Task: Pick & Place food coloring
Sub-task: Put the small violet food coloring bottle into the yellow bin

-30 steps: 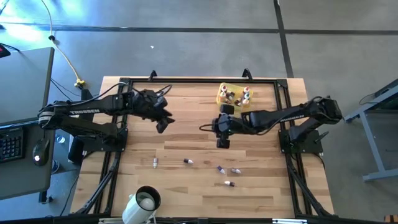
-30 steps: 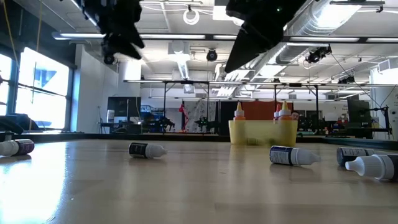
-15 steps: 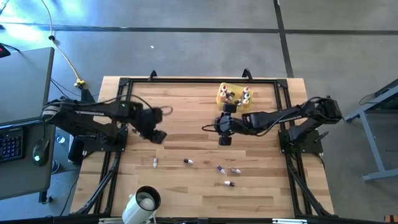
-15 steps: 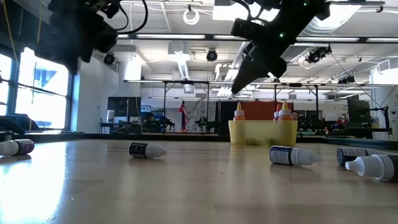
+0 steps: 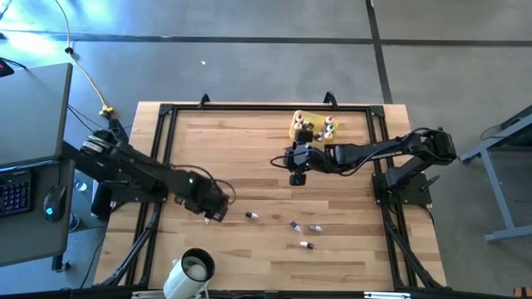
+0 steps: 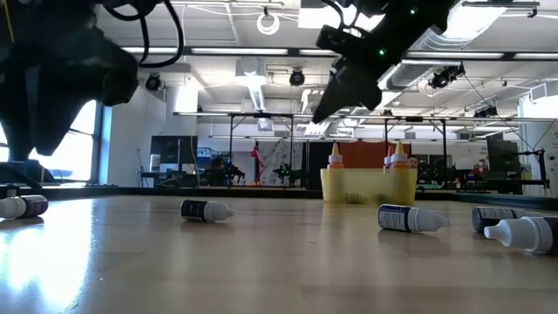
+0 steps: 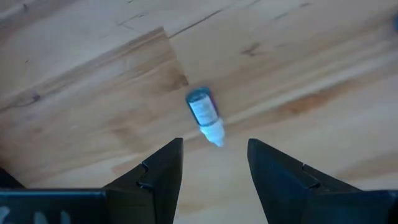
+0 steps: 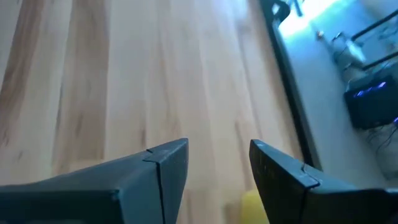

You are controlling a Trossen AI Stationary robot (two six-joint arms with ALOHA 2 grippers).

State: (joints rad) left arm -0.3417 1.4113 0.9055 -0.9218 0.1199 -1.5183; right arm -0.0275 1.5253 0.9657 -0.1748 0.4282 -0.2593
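I see my left gripper [image 7: 213, 163] hovering with fingers apart and empty just over a small food coloring bottle [image 7: 204, 116] lying on the wooden table [image 5: 249, 149], while my right gripper [image 5: 297, 177], also spread and empty, hangs near the yellow tray [image 5: 298, 119] holding several bottles.

A white mug [image 5: 190, 273] stands at the wooden table's [image 5: 249, 149] front edge.
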